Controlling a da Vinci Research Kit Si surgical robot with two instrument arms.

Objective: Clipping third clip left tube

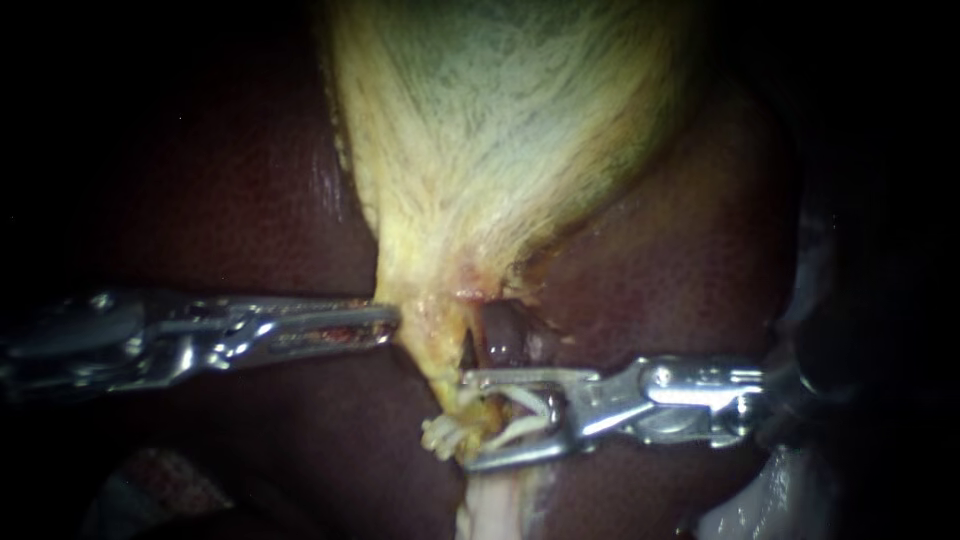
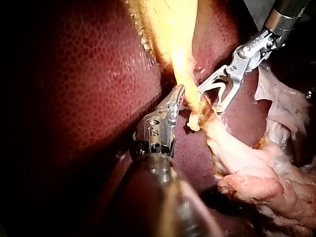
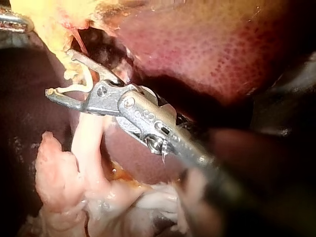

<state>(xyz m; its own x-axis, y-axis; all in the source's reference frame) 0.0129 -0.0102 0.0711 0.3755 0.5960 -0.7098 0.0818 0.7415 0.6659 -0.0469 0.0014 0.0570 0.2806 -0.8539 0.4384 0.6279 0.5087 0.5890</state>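
Note:
The yellow-white gallbladder [image 1: 500,120] narrows downward into a pale tube [image 1: 490,505] lying on the dark liver [image 1: 230,200]. My right instrument [image 1: 467,422] comes in from the right with its jaws open, one on each side of the tube. A white clip [image 1: 525,412] sits between those jaws. Pale clip ends [image 1: 440,436] stick out at the tube's left side. My left instrument [image 1: 392,322] is shut on the left edge of the gallbladder's neck. In the wrist views, the right instrument [image 3: 59,73] straddles the tube [image 3: 89,143], and the left instrument [image 2: 178,94] pinches the yellow tissue.
A dark red stump [image 1: 500,335] lies just right of the neck, above the right instrument's upper jaw. Lumpy pale tissue [image 2: 266,182] trails from the tube's lower end [image 3: 54,177]. Liver surrounds both instruments.

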